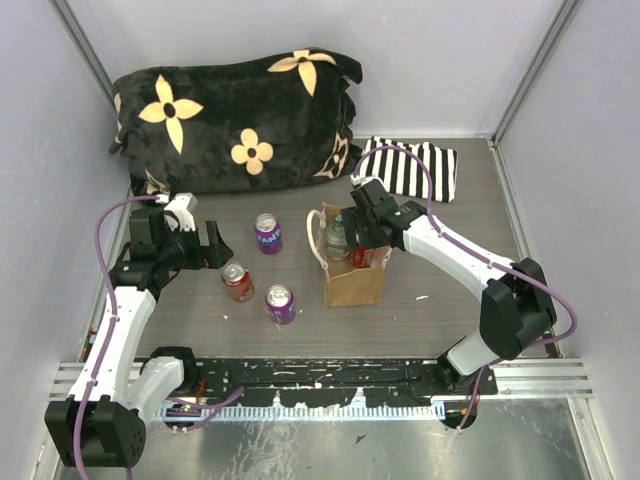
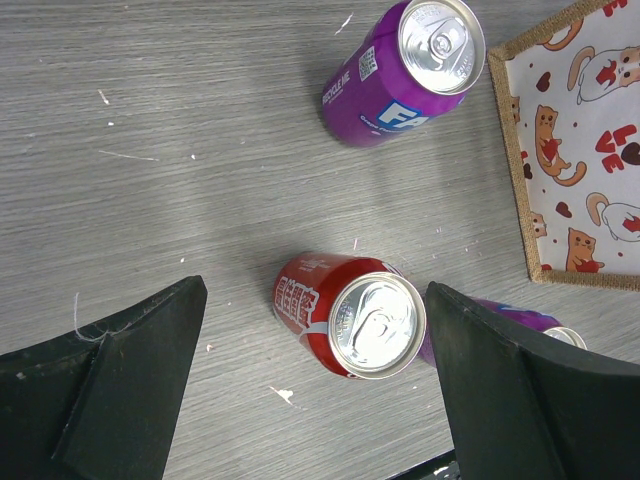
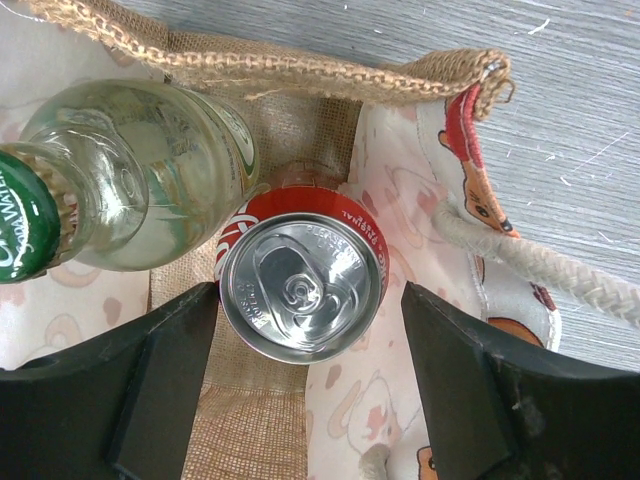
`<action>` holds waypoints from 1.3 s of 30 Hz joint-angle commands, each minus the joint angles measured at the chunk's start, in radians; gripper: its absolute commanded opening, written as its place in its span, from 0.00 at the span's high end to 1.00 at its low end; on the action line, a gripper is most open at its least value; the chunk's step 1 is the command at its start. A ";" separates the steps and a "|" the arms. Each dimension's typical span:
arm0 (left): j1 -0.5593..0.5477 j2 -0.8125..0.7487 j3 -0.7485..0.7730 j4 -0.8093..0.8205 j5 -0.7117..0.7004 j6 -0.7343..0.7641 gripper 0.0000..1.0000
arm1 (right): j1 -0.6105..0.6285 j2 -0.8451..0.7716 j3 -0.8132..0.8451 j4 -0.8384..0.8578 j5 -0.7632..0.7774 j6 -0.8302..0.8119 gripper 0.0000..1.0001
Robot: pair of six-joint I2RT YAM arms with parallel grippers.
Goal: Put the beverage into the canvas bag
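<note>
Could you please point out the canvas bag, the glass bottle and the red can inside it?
canvas bag (image 1: 355, 285), top external view, its brown front wall.
glass bottle (image 3: 140, 190), right wrist view, its clear shoulder.
red can (image 3: 302, 287), right wrist view, its silver lid.

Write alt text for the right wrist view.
A red can stands inside the canvas bag beside a clear glass bottle with a green cap, seen from above between the two black fingers of the right gripper. Its cream rope handle shows at right against the grey table.

Points left gripper (image 1: 212, 246) downward, jaws spread wide; reaches right gripper (image 1: 358, 245) forward-left, downward, jaws spread.
</note>
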 commanded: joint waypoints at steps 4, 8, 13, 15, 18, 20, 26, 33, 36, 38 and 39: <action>-0.002 -0.018 -0.020 0.020 0.019 -0.004 0.02 | -0.003 -0.032 0.012 -0.013 0.008 -0.018 0.20; -0.002 -0.018 -0.020 0.020 0.019 -0.004 0.02 | -0.003 -0.019 0.012 -0.015 0.009 -0.018 0.36; -0.002 -0.017 -0.019 0.019 0.018 -0.004 0.02 | -0.003 0.002 0.020 -0.010 -0.034 -0.021 0.70; -0.002 -0.016 -0.017 0.019 0.019 -0.004 0.02 | -0.004 0.006 0.022 -0.002 -0.031 -0.022 0.83; -0.002 -0.016 -0.017 0.017 0.018 -0.004 0.02 | -0.003 -0.001 0.025 0.021 -0.021 -0.024 0.93; -0.002 -0.015 -0.018 0.016 0.019 -0.003 0.02 | -0.003 -0.001 0.031 0.033 -0.016 -0.029 0.95; -0.002 -0.013 -0.015 0.017 0.018 -0.003 0.02 | -0.004 0.049 0.046 0.030 -0.037 -0.042 0.96; -0.002 -0.009 -0.015 0.017 0.020 -0.002 0.02 | -0.003 0.037 0.031 0.012 -0.063 -0.047 0.64; -0.002 -0.006 -0.016 0.018 0.022 0.000 0.02 | -0.004 0.014 0.024 -0.005 -0.059 -0.057 0.51; -0.002 -0.005 -0.017 0.020 0.021 -0.001 0.02 | -0.003 0.002 0.019 -0.016 -0.057 -0.063 0.41; -0.002 -0.004 -0.018 0.021 0.022 -0.001 0.02 | -0.003 -0.007 0.017 -0.021 -0.057 -0.064 0.37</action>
